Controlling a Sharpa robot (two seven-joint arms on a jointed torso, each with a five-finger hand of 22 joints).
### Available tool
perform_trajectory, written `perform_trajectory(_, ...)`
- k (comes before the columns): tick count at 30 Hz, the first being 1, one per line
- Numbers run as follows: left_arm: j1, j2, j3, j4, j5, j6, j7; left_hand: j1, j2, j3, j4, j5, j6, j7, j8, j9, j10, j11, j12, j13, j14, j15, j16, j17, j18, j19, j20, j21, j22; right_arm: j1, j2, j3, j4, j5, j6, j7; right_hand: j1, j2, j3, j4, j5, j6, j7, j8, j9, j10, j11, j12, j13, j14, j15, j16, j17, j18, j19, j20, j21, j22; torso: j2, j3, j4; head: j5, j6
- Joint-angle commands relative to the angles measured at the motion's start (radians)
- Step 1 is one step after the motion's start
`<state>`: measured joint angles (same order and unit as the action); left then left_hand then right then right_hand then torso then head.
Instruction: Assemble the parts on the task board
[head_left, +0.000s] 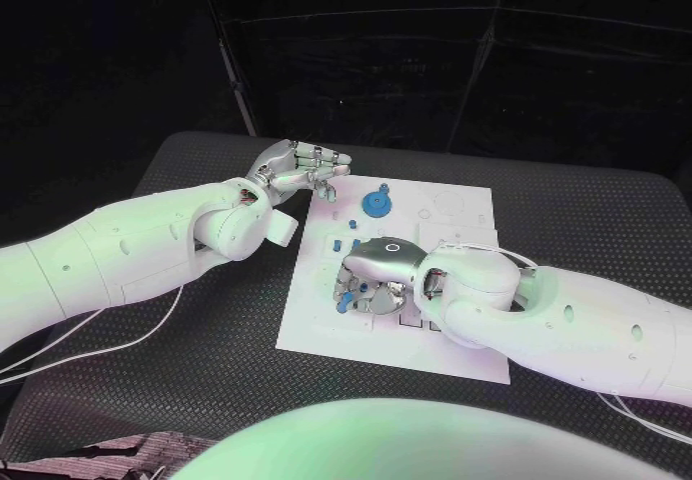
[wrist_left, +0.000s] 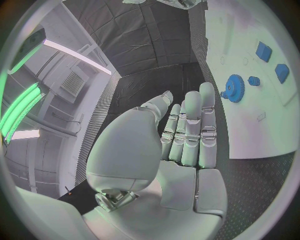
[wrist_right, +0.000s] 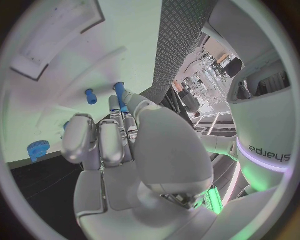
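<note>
On the black table (head_left: 202, 340) the white task board (head_left: 418, 215) lies in the middle, seen from my head. My left hand (head_left: 296, 170) hovers at the board's far left corner, its fingers held straight with nothing in them. A blue gear (head_left: 378, 204) lies on the board just beside that hand, and small blue pegs (head_left: 353, 224) stand between the gear and my right hand (head_left: 378, 275). My right hand is lowered palm-down over the middle of the board, fingers bent toward the surface, with a blue part (head_left: 346, 303) at its fingertips; whether it is pinched I cannot tell from here.

From my left wrist, my left hand (wrist_left: 178, 150) shows its fingers (wrist_left: 190, 125) pressed side by side and holding nothing. The board (wrist_left: 250, 110) lies to the right of the fingers, with the gear (wrist_left: 235, 88) near them and blue blocks (wrist_left: 264, 51) farther off.

From my right wrist, my right hand (wrist_right: 125, 150) has its fingers bent together, and a blue peg (wrist_right: 120, 95) stands up at the fingertips, apparently held between them. Another peg (wrist_right: 91, 96) stands on the board (wrist_right: 75, 60) just beside it, and a small blue gear (wrist_right: 37, 149) lies near the board's edge.
</note>
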<state>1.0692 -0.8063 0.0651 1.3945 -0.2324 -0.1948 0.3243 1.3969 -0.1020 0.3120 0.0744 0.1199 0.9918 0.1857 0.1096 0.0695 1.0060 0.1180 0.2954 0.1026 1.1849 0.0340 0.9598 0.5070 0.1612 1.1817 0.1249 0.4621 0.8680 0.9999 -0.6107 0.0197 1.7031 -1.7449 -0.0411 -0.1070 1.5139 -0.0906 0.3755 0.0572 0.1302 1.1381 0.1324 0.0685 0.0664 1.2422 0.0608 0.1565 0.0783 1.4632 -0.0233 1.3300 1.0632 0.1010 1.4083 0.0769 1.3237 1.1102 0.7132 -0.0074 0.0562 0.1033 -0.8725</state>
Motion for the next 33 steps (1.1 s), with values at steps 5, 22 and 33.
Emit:
perform_trajectory(5, 0.002, 0.000, 0.001, 0.003, 0.001, 0.009, 0.005, 0.001, 0.008, -0.004, -0.001, 0.001, -0.001, -0.002, 0.002, 0.002, -0.006, 0.000, 0.004, 0.001, -0.006, -0.001, -0.005, -0.001, 0.021, -0.001, 0.007, -0.004, -0.001, 0.001, 0.003, -0.004, -0.002, -0.040, 0.041, -0.018, -0.009, 0.000, 0.009, 0.000, -0.001, 0.000, 0.007, 0.001, 0.002, 0.007, 0.000, -0.006, 0.001, 0.026, 0.001, 0.003, -0.002, -0.013, 0.001, 0.004, 0.002, -0.001, -0.001, 0.0002, -0.0008, 0.002, 0.000)
perform_trajectory(22, 0.002, 0.001, 0.001, 0.003, 0.001, 0.012, 0.004, 0.001, 0.008, -0.004, -0.001, 0.001, -0.001, -0.002, 0.002, 0.002, -0.006, 0.000, 0.004, 0.001, -0.006, -0.001, -0.005, -0.001, 0.021, -0.001, 0.007, -0.004, -0.001, 0.000, 0.014, -0.011, -0.001, -0.064, 0.013, -0.030, -0.097, -0.053, -0.008, 0.018, 0.016, -0.056, 0.017, -0.008, -0.003, -0.053, 0.018, -0.049, -0.009, 0.018, 0.015, -0.012, -0.029, -0.009, -0.013, 0.015, -0.013, -0.025, -0.002, -0.0004, -0.0005, -0.001, 0.000)
perform_trajectory(33, 0.002, 0.001, 0.001, 0.002, 0.001, 0.015, 0.002, 0.001, 0.008, -0.004, -0.001, 0.001, -0.001, -0.002, 0.002, 0.002, -0.006, 0.000, 0.004, 0.001, -0.006, -0.001, -0.005, -0.001, 0.021, -0.001, 0.007, -0.004, -0.001, 0.000, 0.010, -0.029, 0.006, -0.051, -0.025, -0.012, -0.129, -0.077, -0.041, 0.018, 0.018, -0.156, 0.009, -0.009, -0.003, -0.121, 0.023, -0.056, -0.009, 0.012, 0.019, -0.028, -0.055, -0.004, -0.023, 0.023, -0.030, -0.051, -0.001, 0.0004, -0.0009, -0.002, 0.000)
